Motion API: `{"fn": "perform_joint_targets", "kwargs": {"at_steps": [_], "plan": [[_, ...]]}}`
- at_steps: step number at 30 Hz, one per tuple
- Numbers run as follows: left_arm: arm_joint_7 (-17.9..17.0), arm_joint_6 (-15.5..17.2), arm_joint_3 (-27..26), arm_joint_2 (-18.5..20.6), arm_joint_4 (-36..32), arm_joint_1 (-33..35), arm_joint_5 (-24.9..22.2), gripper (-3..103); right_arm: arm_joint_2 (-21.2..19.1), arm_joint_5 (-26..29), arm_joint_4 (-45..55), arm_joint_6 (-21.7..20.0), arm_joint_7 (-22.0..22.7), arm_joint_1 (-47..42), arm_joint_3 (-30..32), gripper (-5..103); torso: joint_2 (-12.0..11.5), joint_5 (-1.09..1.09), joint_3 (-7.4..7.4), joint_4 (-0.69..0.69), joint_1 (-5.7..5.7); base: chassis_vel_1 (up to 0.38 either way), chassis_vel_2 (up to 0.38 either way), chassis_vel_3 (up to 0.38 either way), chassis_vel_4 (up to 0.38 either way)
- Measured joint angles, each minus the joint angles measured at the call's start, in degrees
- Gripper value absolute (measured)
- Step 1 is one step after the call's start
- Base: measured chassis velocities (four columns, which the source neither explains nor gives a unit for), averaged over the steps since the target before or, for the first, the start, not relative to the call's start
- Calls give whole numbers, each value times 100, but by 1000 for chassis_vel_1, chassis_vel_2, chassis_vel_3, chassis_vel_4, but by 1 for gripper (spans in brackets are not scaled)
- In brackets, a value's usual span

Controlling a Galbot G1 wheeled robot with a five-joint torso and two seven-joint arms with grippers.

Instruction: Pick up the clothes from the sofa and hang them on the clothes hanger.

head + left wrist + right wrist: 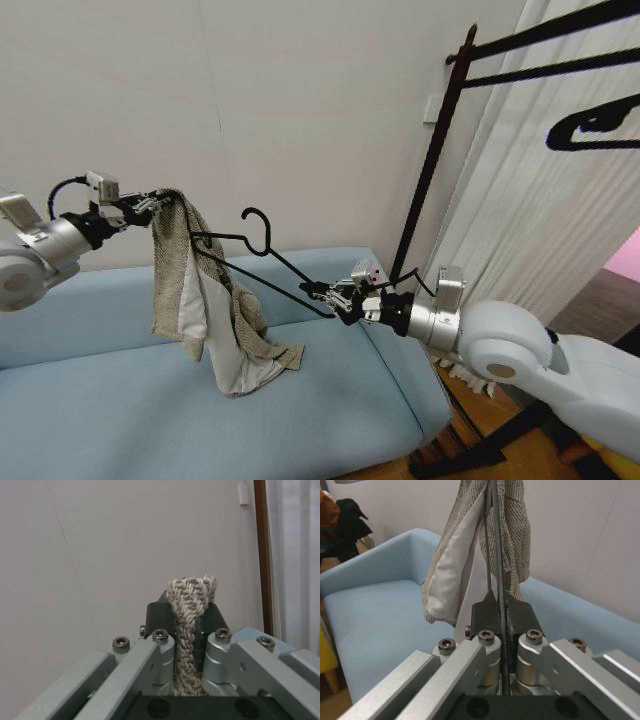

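Note:
A beige knitted garment (200,300) with a white lining hangs above the blue sofa (120,420), its lower end resting on the seat. My left gripper (150,205) is shut on its top edge, and the knit fabric (189,630) shows pinched between the fingers. A black wire hanger (262,255) is threaded into the garment. My right gripper (330,292) is shut on the hanger's lower corner, and the thin wire (499,580) runs up from its jaws into the garment (470,555).
A black clothes rack (440,130) stands at the right, with another black hanger (595,128) on its top bar. White curtains (540,210) hang behind it. The sofa seat (375,615) spreads below the garment. Dark clothing (345,525) is beyond the sofa's arm, off the sofa.

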Motion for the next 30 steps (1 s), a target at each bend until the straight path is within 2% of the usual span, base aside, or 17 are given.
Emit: {"fn": "perform_joint_targets", "kwargs": {"at_steps": [5, 10, 15, 18, 24, 27, 30], "plan": [[0, 2, -17, 19, -145, -9, -18, 6, 175, -68, -93, -2, 170, 17, -47, 2, 0, 0, 0, 0, 0, 0, 0, 0, 0], [-51, 52, -18, -43, -411, 2, -18, 6, 450, 30, -258, -124, 569, 431, -132, 2, 0, 0, 0, 1, 0, 0, 0, 0, 0], [-125, 70, -18, -82, -530, 24, -3, 6, 353, 281, -383, -398, 698, 953, -178, 2, 0, 0, 0, 0, 0, 0, 0, 0, 0], [-158, 73, -18, -90, -555, 23, -1, 6, 255, 249, -432, -496, 695, 1021, -177, 2, 0, 0, 0, 0, 0, 0, 0, 0, 0], [-195, 76, -50, -53, -483, -29, -7, 6, -142, -141, -332, -499, 625, 426, 28, 2, 0, 1, 0, -1, 0, 0, 0, 0, 0], [-196, 76, -50, -46, -474, -38, -11, 6, -129, -151, -388, -446, 619, 432, 43, 2, 0, 1, 0, 0, 0, 0, 0, 0, 0], [-217, 77, -50, -49, -526, -39, -19, 6, 78, -38, -422, -445, 772, 634, -17, 2, 0, 0, 0, 0, 0, 0, 0, 0, 0]]}}
